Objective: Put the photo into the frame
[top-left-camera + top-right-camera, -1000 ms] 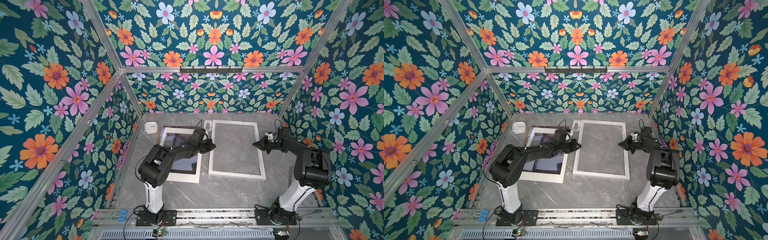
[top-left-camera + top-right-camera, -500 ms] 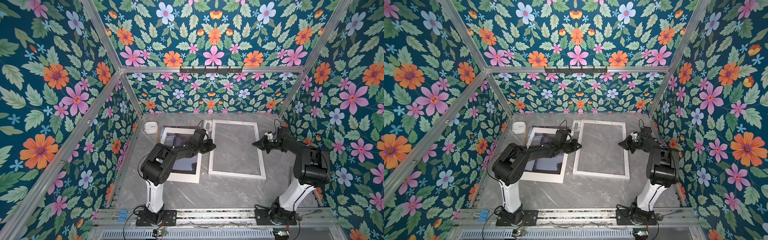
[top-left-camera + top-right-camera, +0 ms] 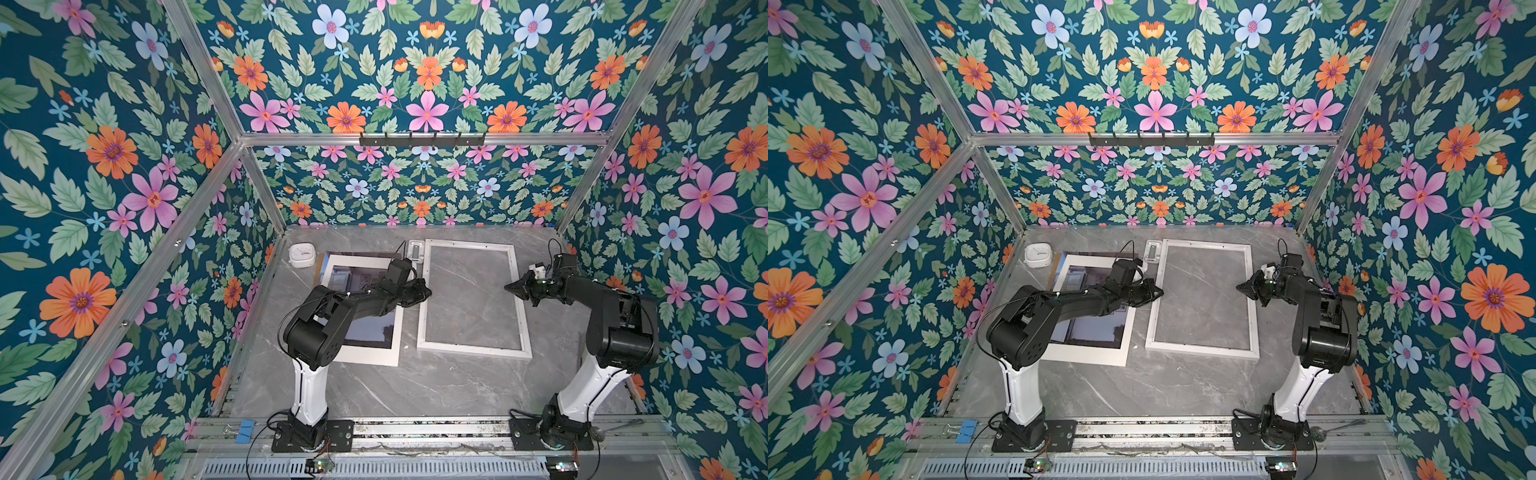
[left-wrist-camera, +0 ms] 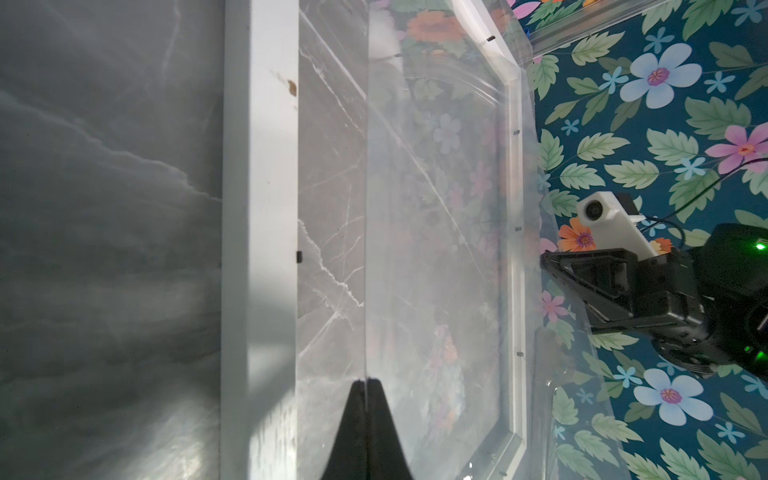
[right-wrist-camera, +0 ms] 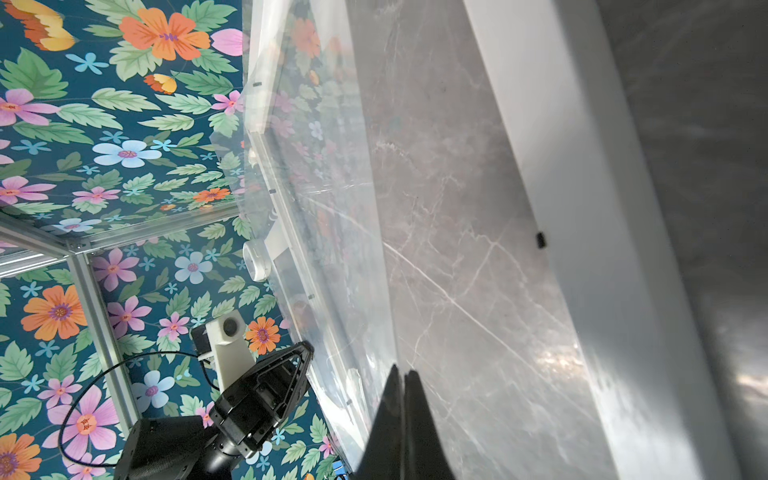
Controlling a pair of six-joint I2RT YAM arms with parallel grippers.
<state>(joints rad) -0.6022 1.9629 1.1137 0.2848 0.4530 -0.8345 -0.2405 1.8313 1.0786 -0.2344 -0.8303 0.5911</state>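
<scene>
Now, left gripper (image 3: 428, 293) and right gripper (image 3: 508, 286) each pinching clear pane (image 4: 436, 249) above frame (image 3: 473, 350), photo (image 3: 374, 328) alongside

On the grey marble bench (image 3: 415, 390) a white mat border (image 3: 365, 357) lies over a brown board (image 3: 319, 268), with a small white clock-like box (image 3: 302, 254) behind them. A clear sheet (image 4: 436, 249) hangs above the bench.

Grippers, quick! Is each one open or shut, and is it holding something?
Left gripper: shut, pinching one edge of the clear sheet.
Right gripper: shut, pinching the opposite edge of the clear sheet.
</scene>
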